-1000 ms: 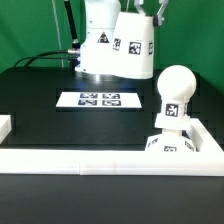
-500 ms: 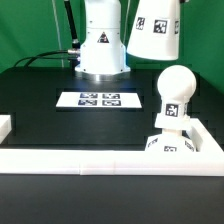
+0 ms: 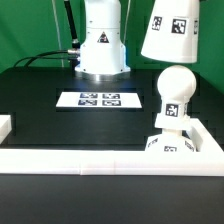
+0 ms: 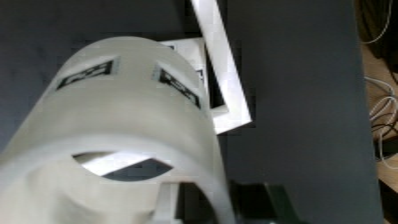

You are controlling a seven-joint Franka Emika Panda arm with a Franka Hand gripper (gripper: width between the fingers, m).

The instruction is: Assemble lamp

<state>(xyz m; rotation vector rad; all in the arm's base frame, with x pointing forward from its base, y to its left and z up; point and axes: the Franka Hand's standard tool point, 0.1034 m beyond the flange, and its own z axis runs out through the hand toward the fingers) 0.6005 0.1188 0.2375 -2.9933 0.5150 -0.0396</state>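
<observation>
Gripper itself cut off above the exterior view's top edge, so grip state impossible to tell there; in the wrist view, only dark finger [image 4: 263,200] shapes at the frame edge right beside the shade [image 4: 125,140], blurred, but clenched and holding it. Hanging high in the air at the exterior view's upper right: the shade [image 3: 171,30], a smooth white plastic truncated cone, narrow end up, wide end down, slightly tilted, top clipped by the frame, three black-and-white square tags on its side. Directly below, apart from it with a clear gap: the bulb [image 3: 174,95], matte white, round ball on top, narrower stem with a tag, standing upright. Under that, the base [image 3: 170,143], flat, white, tagged on its near face, lower part hidden behind the white rail [image 3: 110,160] running along the near side. Close up from the wrist: shade filling most of the picture, out of focus, curved white wall, two tags, an oval opening showing dark inside. Beyond it, partly covered, a white square piece [image 4: 199,70] and a thin white rail, details hard to make out. Farther back on the black table [image 3: 40,100]: the marker board [image 3: 98,99], flat and thin, and the big white pedestal [image 3: 100,40] behind it.
</observation>
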